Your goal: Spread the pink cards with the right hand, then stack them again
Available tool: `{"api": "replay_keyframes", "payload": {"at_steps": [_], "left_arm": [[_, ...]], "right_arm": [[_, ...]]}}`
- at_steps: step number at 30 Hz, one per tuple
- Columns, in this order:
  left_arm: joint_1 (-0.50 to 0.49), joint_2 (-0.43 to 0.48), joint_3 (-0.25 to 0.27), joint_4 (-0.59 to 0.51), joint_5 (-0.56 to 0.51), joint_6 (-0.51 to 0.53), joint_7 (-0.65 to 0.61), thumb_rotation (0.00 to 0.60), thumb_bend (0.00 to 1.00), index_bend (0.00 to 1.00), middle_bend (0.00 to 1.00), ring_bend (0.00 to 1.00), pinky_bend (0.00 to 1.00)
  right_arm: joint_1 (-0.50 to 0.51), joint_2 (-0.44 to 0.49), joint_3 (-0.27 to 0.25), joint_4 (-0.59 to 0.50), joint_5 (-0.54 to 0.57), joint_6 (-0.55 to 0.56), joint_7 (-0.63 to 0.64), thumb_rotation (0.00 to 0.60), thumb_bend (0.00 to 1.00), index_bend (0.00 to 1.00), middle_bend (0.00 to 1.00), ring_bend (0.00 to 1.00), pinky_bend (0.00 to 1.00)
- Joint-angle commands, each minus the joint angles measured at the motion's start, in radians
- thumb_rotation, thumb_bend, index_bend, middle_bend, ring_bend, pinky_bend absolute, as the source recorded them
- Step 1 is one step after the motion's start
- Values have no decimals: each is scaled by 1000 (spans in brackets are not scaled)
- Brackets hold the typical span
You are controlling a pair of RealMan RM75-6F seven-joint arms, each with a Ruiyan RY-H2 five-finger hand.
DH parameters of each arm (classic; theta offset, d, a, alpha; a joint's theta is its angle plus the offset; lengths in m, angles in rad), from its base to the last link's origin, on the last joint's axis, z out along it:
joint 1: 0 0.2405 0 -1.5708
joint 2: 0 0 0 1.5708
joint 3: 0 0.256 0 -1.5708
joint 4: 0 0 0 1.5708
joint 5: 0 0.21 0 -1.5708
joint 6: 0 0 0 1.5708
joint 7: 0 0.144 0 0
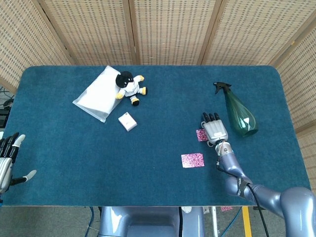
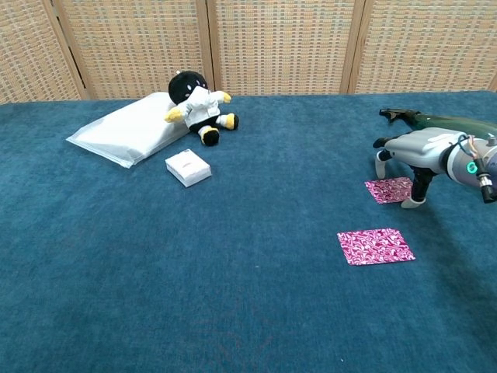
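Two pink patterned cards lie apart on the blue table. One card (image 1: 192, 160) (image 2: 375, 245) sits nearer the front edge. The other card (image 1: 201, 135) (image 2: 388, 189) lies further back, partly under my right hand (image 1: 215, 130) (image 2: 419, 151). That hand rests palm down over the card's right edge, fingers apart and pointing down, thumb tip (image 2: 411, 201) at the card's corner; it holds nothing. My left hand (image 1: 7, 160) hovers open at the table's far left edge, away from the cards.
A green spray bottle (image 1: 239, 112) (image 2: 443, 121) lies just right of my right hand. At the back left are a white pouch (image 1: 98, 94), a plush doll (image 1: 129, 87) and a small white box (image 1: 127, 121).
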Motion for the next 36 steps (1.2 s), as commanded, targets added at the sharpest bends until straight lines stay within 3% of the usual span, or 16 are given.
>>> {"api": "replay_keyframes", "payload": {"at_steps": [1, 8, 14, 36], "left_arm": [[0, 0, 0, 0, 0, 0, 1, 600, 0, 0, 0, 0, 0], [0, 0, 0, 0, 0, 0, -1, 600, 0, 0, 0, 0, 0], [0, 0, 0, 1, 0, 0, -1, 600, 0, 0, 0, 0, 0], [0, 0, -1, -1, -1, 0, 2, 600, 0, 0, 0, 0, 0]], "right_arm": [[2, -2, 0, 1, -1, -1, 1, 600, 260, 312, 0, 0, 20], [4, -12, -1, 7, 4, -5, 0, 600, 303, 474, 0, 0, 20], [2, -17, 0, 8, -1, -8, 15, 600, 311, 534, 0, 0, 20], [1, -32, 12, 29, -36, 0, 54, 600, 345, 554, 0, 0, 20]]}}
